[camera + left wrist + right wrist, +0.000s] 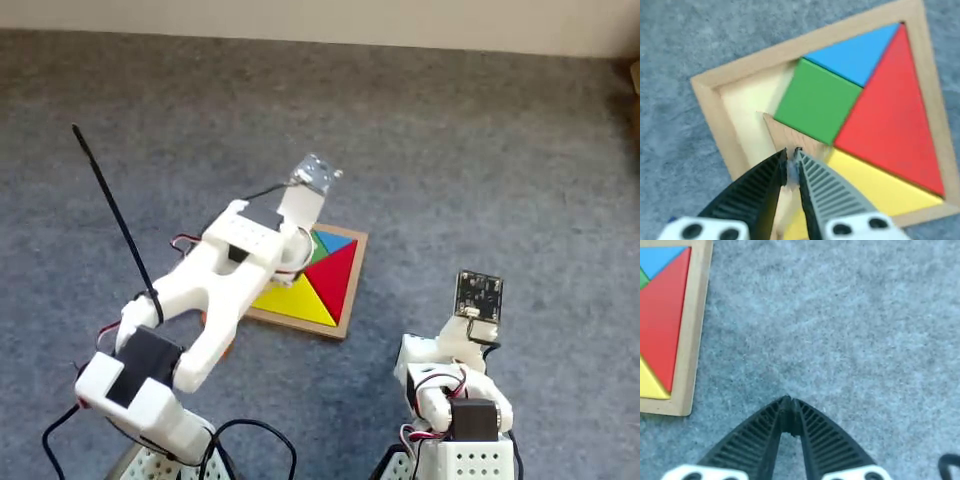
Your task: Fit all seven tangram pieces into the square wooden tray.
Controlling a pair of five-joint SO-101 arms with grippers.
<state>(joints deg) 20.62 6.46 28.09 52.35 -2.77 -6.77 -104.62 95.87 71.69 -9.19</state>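
Where left gripper [791,152] hangs, tray [717,120] directly beneath

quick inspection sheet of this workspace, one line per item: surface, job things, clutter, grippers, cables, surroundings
surface: grey carpet, lying flat
job's things: wooden tray flat on the carpet; blue triangle, green square, red triangle and yellow triangle seated inside it; a pale patch and a brown triangle beside the green square, piece or bare tray floor cannot be told
clutter: nothing seen
grippers: left gripper shut, tips over the brown triangle; right gripper shut over bare carpet beside the tray
cables: thin black cable slanting up by the left arm; black cables looping at its base
surroundings: pale wall strip along the carpet's far edge
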